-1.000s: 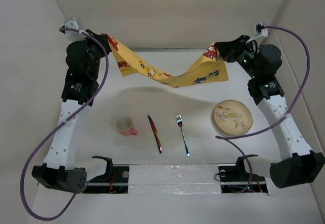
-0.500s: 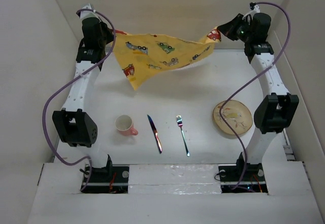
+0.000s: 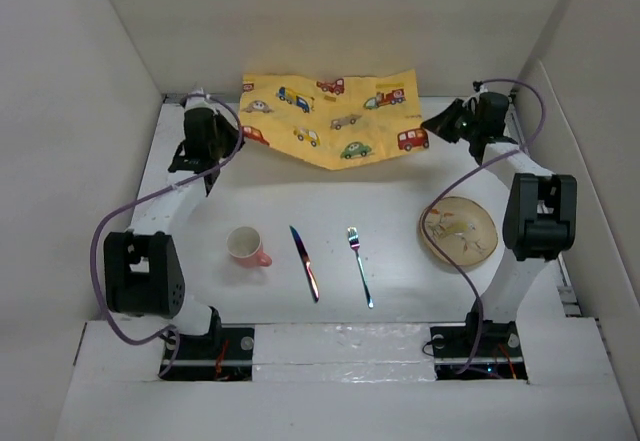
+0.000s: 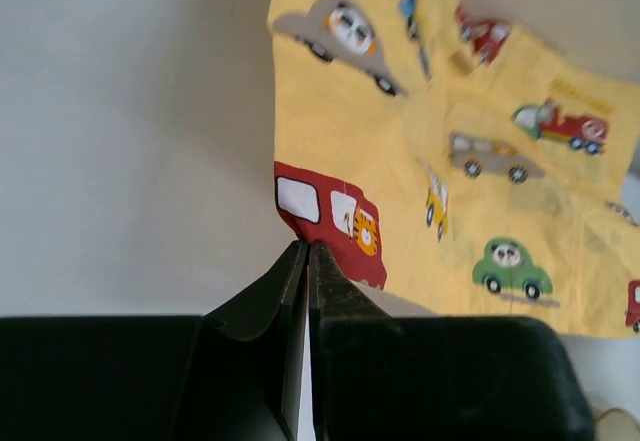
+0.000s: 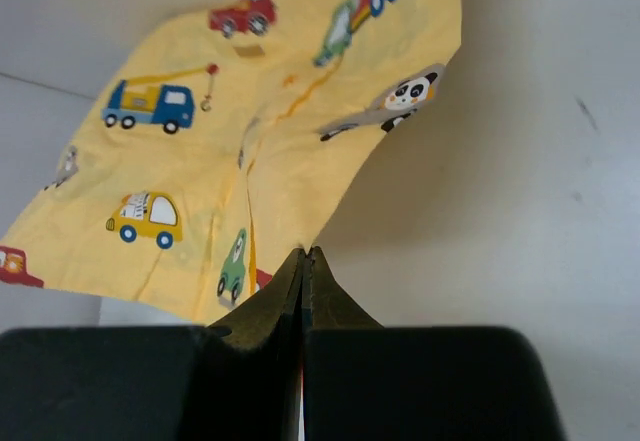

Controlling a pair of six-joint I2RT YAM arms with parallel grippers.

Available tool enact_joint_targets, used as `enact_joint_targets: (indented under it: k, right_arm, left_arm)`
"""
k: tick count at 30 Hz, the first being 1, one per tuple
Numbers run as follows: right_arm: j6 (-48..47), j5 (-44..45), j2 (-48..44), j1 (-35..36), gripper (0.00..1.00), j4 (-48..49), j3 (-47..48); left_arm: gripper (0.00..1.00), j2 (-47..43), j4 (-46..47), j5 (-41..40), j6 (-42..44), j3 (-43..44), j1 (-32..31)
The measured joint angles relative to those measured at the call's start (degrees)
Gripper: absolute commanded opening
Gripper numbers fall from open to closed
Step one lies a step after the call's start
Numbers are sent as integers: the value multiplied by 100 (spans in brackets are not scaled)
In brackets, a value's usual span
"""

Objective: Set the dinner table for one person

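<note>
Overhead, my left gripper (image 4: 305,252) is pinched nearly closed on the red-bus corner of the yellow mat (image 3: 330,116). My right gripper (image 5: 305,253) is clamped shut on the opposite edge. The mat spreads between them at the far end of the dinner table (image 3: 330,189). Nearer my bases, from left to right on the white tabletop, lie the pink mug (image 3: 245,245), knife (image 3: 305,263), fork (image 3: 360,267) and plate (image 3: 458,230), all apart from the mat.

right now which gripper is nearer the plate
Right. The right gripper pinches the mat's right corner, just beyond the plate; the left gripper pinches the opposite corner, far to the plate's left.
</note>
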Motion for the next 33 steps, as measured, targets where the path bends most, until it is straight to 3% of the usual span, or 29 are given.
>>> enact_joint_targets:
  k: [5,10,33]
  right_arm:
    - [-39,57,708,-168,0,-133,-291]
    - [-136,197,680,-278,0,-197,-579]
    - [-223,507,-70,-638,0,-326,-1779]
  left_arm:
    - [0,839,-365,-44,-61,-369,-219]
    - [0,1202,-581,-42,-105,-369,-378]
    - [0,752,-1443,-688,50,-756,-374]
